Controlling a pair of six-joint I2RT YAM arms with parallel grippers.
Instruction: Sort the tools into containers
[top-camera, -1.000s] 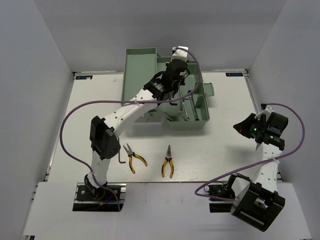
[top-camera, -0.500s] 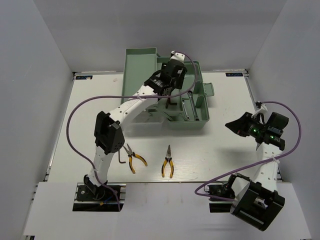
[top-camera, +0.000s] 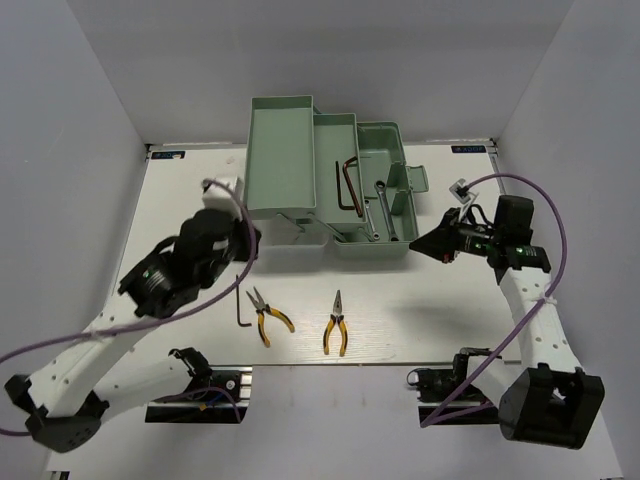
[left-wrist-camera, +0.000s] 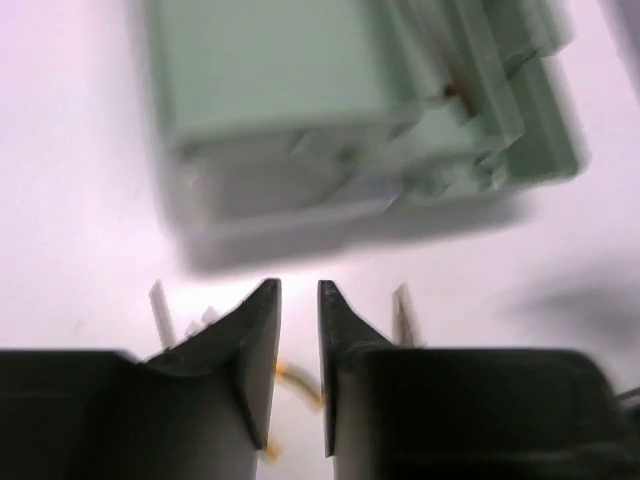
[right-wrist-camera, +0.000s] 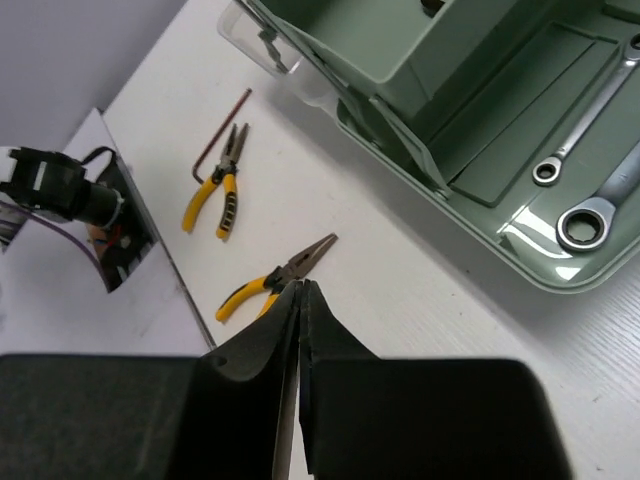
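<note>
The pale green toolbox (top-camera: 290, 150) stands open at the back of the table. Reddish-brown hex keys (top-camera: 347, 186) lie in its middle tray and two silver wrenches (top-camera: 378, 208) in its right part (right-wrist-camera: 500, 150). One hex key (top-camera: 240, 305) and two yellow-handled pliers (top-camera: 268, 316) (top-camera: 336, 324) lie on the table in front. My left gripper (top-camera: 247, 240) hangs left of the toolbox, above the table; its jaws stand a narrow gap apart (left-wrist-camera: 298, 286), empty. My right gripper (top-camera: 418, 244) is shut and empty, just right of the toolbox, tips (right-wrist-camera: 301, 284) pointing at the nearer pliers (right-wrist-camera: 280, 270).
The toolbox's clear lid (right-wrist-camera: 262, 30) juts out at its front left. The purple cable (top-camera: 500, 182) loops above my right arm. Grey walls close in the table on both sides and at the back. The left wrist view is blurred.
My left arm has pulled back from over the toolbox to the left front of the table. My right gripper has swung left towards the toolbox's right side.
</note>
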